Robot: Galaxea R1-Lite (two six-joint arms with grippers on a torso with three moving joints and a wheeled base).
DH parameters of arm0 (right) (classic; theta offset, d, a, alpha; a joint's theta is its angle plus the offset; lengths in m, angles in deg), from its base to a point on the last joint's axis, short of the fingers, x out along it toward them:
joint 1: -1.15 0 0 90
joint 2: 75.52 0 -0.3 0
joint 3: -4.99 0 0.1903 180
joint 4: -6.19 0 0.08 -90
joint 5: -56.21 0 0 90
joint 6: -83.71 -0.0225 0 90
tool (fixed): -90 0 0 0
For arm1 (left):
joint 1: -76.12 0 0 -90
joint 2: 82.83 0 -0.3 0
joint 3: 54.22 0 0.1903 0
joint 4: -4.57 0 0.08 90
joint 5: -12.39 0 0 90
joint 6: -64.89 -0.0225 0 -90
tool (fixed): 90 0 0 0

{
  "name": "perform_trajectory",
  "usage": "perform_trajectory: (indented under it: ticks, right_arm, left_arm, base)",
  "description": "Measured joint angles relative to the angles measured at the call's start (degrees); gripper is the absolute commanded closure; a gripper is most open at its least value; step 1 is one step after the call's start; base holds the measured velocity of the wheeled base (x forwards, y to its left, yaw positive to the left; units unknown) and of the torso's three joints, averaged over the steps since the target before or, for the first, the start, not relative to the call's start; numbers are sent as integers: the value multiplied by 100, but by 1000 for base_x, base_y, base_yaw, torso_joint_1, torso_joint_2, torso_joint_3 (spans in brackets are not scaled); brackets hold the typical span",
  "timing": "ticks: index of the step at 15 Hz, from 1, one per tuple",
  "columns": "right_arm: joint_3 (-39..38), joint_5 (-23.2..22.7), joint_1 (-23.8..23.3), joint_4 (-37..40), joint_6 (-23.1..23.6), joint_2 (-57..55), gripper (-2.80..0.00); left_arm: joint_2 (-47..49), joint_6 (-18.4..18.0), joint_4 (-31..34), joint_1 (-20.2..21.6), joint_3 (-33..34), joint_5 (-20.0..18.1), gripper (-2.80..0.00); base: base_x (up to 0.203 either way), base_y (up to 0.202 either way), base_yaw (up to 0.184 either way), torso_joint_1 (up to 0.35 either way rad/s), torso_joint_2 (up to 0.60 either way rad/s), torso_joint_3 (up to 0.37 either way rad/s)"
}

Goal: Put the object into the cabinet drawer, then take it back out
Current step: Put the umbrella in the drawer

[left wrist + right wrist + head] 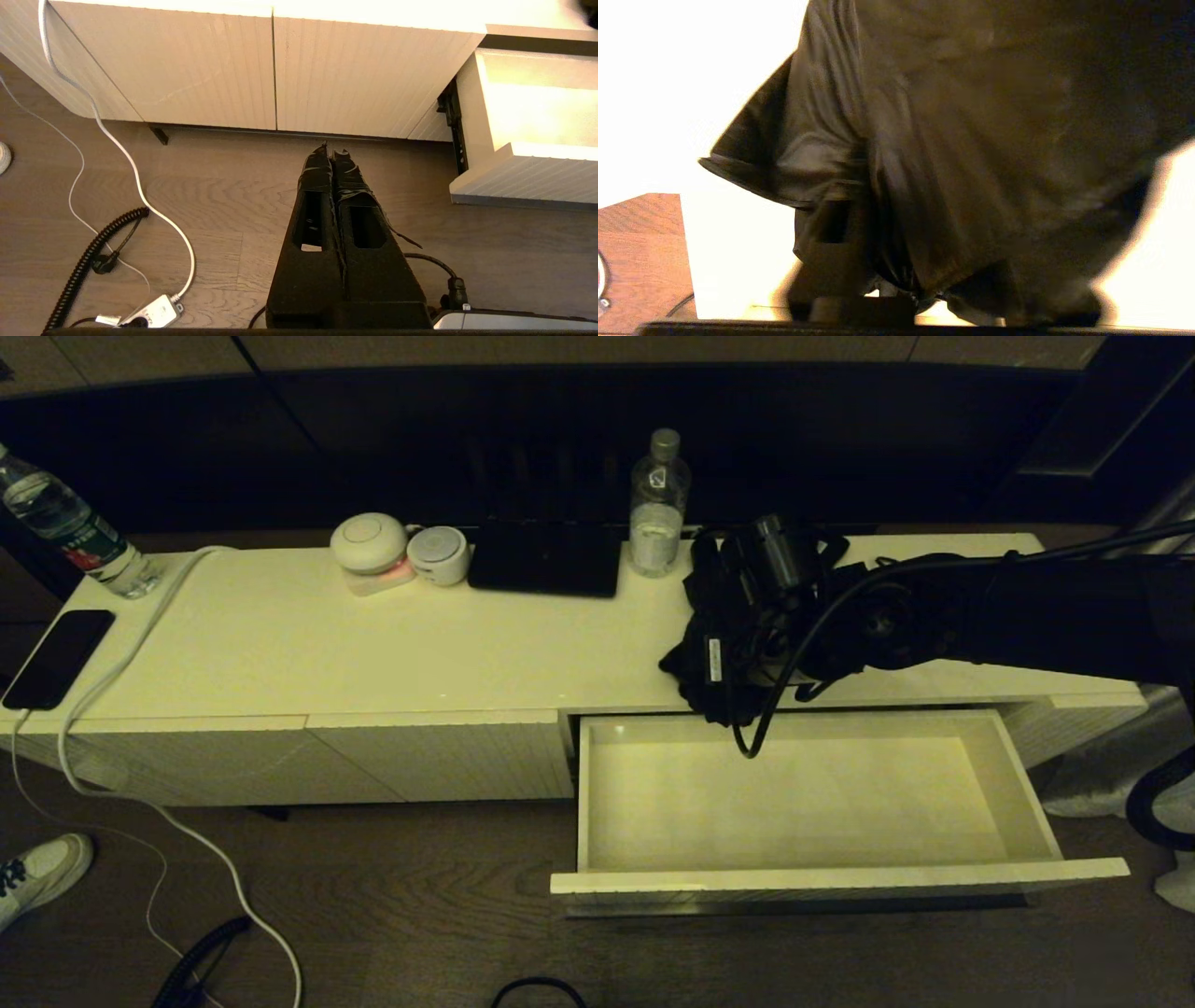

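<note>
The right hand reaches in from the robot's right side and sits at the front edge of the cabinet top, directly above the back rim of the open drawer. The umbrella is at this hand, a bunch of black fabric hanging below it and just overlapping the drawer's back rim. In the right wrist view the fabric fills the space ahead of the hand and hides the fingers, so it cannot be told whether the hand is clenched on the umbrella or only pressed against it. The umbrella's long axis cannot be read from the bunched cloth.

Governing relation: the drawer interior lies immediately below and toward the robot from the right hand. The judged next move is a short back-and-down travel to lower the umbrella onto the drawer floor.

The left hand is parked low over the floor, to the left of the drawer, fingers closed together with nothing between them. The right hand is clearly the nearer one.

Surface and room: the drawer is pulled fully out; its pale interior is wide and bare. A thin black cable from the right arm dangles over the drawer's back rim and could snag. A water bottle stands on the cabinet top behind the hand.
</note>
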Motion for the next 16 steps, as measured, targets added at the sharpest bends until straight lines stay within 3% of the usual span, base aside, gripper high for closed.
perform_trajectory:
  ticks: [4, 7, 12, 14, 16]
  right_arm:
    - [-343, -5, 54, 232, -96, 234, 0]
    - [-696, -30, 36, 448, 132, 605, 0]
    - [-1557, -280, -36, 423, 1175, 1361, 0]
    - [-2085, -529, -125, 405, 1922, 1784, 0]
    - [-2619, -1108, -356, 386, 2864, 2272, 0]
  left_arm:
    - [0, 0, 0, -2, 0, 2, 0]
    - [0, 0, 0, -2, 0, 1, 0]
    - [0, -2, 0, 0, 0, 2, 0]
    - [0, -2, 0, 0, 0, 2, 0]
    - [0, 0, 0, 0, 0, 1, 0]
  base:
    - [0, 0, 0, 0, 0, 0]
    - [0, 0, 0, 0, 0, 0]
    - [0, 0, 0, 0, 0, 0]
    - [0, 0, 0, 0, 0, 0]
    - [0, 0, 0, 0, 0, 0]
